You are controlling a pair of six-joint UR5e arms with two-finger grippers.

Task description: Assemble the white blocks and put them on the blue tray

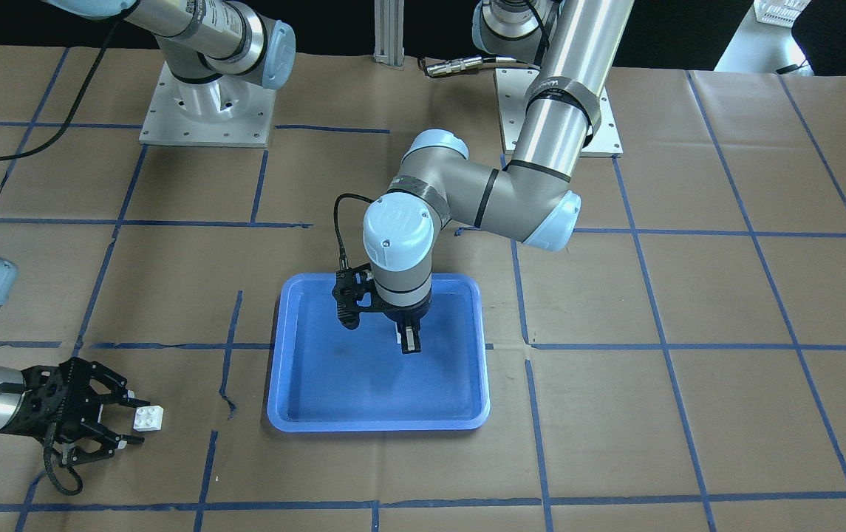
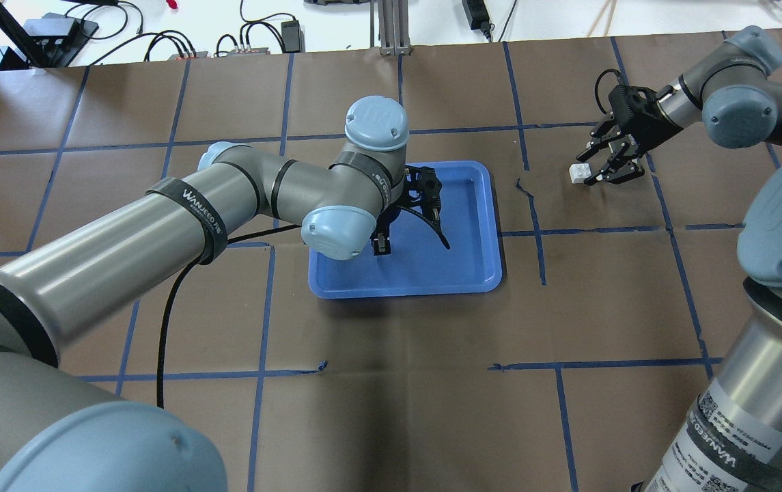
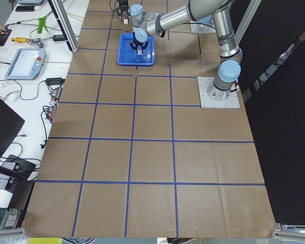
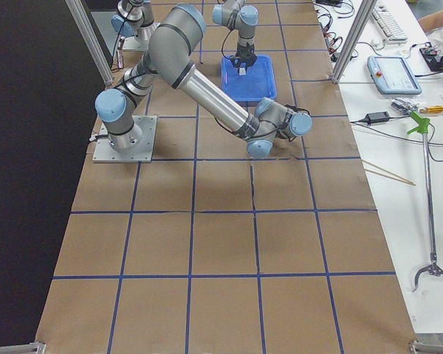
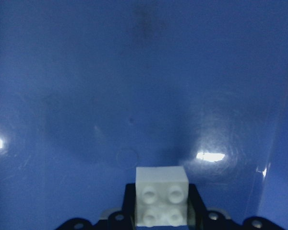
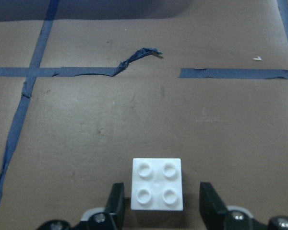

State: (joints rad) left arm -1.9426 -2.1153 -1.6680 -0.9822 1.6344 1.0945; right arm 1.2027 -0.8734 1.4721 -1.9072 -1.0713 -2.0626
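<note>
The left gripper hangs over the blue tray, pointing down, and it is closed on one white block. In the left wrist view this held block sits between the two dark fingers at the 6 o'clock edge of the picture. Its four studs face the camera, and only the blue floor of the tray lies behind it. In the front view the gripper stands inside the rim, a little toward 1 o'clock from the middle of the tray. I cannot tell if the block touches the tray floor or stays a little above it.

The tray lies flat near the middle of the table, which is covered with brown paper and blue tape lines.

The second white block lies on the paper outside the tray, studs up. In the overhead view it is well apart from the tray, at about 2 o'clock from it. The right gripper is low at this block, and its jaws are spread wide. In the right wrist view one finger stands at 9 o'clock of the block and the other at 3 o'clock. A strip of paper shows on each side, so neither finger touches it.
</note>
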